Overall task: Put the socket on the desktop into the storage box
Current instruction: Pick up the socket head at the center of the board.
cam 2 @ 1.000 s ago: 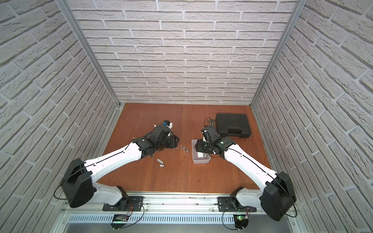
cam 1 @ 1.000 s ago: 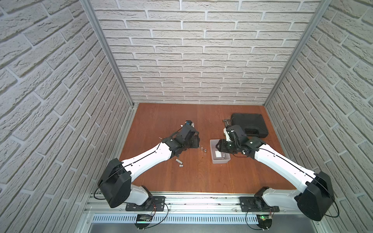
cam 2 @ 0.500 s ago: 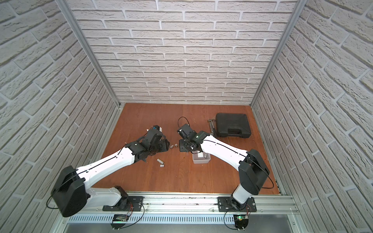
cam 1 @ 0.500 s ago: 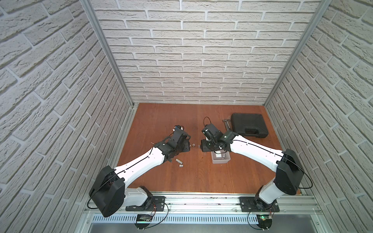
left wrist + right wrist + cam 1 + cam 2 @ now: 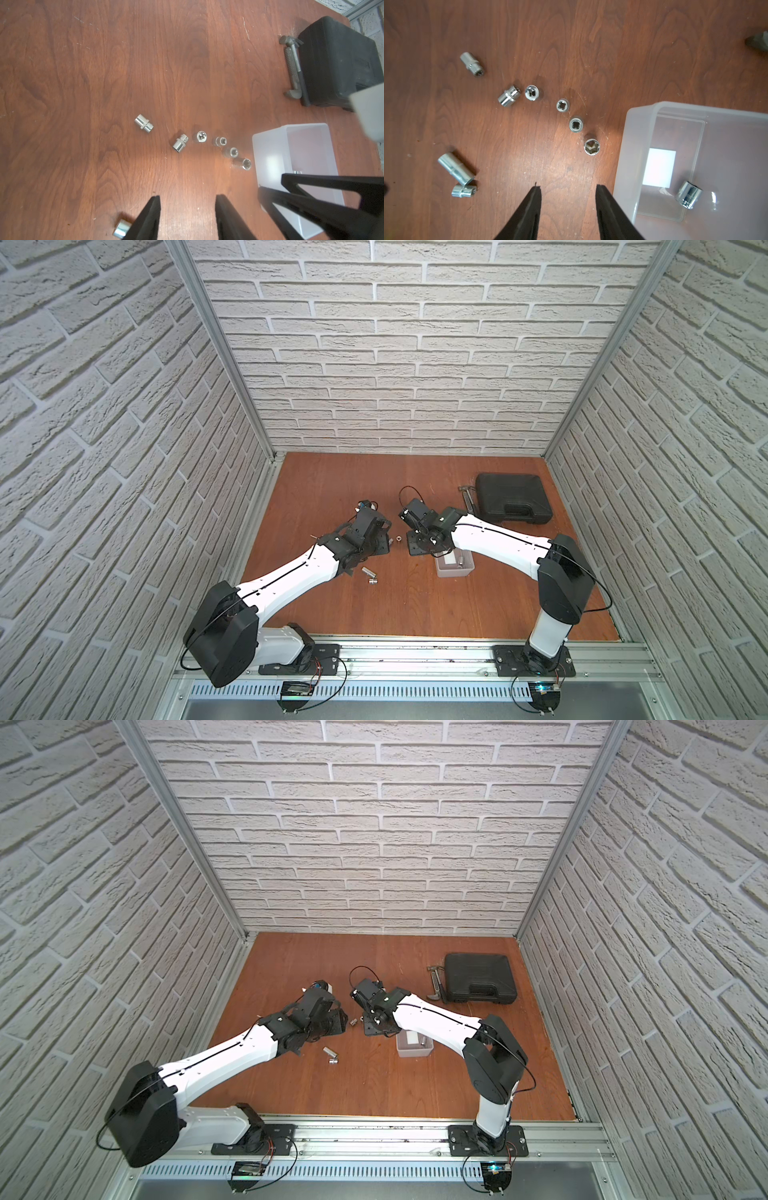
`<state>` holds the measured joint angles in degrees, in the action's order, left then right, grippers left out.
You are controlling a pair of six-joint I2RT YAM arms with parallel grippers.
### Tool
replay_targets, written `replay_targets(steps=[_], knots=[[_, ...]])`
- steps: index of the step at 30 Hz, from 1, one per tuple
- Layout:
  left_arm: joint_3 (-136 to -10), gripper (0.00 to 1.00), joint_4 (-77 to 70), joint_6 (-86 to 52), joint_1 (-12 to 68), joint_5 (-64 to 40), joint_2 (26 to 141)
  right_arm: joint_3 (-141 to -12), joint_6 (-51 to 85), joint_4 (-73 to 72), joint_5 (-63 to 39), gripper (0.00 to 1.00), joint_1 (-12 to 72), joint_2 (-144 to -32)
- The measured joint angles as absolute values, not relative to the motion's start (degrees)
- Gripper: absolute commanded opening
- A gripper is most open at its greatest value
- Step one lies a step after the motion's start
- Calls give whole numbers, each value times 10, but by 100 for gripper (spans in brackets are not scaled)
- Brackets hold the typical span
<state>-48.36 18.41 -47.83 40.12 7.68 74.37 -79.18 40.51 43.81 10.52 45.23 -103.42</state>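
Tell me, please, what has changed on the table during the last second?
The right gripper moved from above the box leftward, toward the sockets on the table. The left gripper drew back slightly toward its base. Both are open and empty; nothing was taken or released. The box, sockets and black case stayed in place.

In both top views, right of centre, the right arm (image 5: 498,543) (image 5: 436,1022) covers part of the storage box (image 5: 455,573) (image 5: 413,1051) (far wall hidden); the socket (image 5: 460,562) (image 5: 422,1041) inside is too small to make out.
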Motion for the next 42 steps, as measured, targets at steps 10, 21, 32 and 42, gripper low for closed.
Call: replay_targets(steps=[10, 21, 32, 42], knots=[[-484, 47, 184, -479, 401, 75, 744, -816, 405, 447, 117, 48, 452, -1074], [-478, 46, 181, -479, 401, 74, 743, -816, 403, 448, 120, 48, 452, -1093], [-472, 46, 178, -479, 401, 72, 743, -816, 403, 448, 124, 48, 448, -1103], [-467, 46, 174, -479, 401, 70, 743, -824, 401, 448, 128, 47, 435, -1118]])
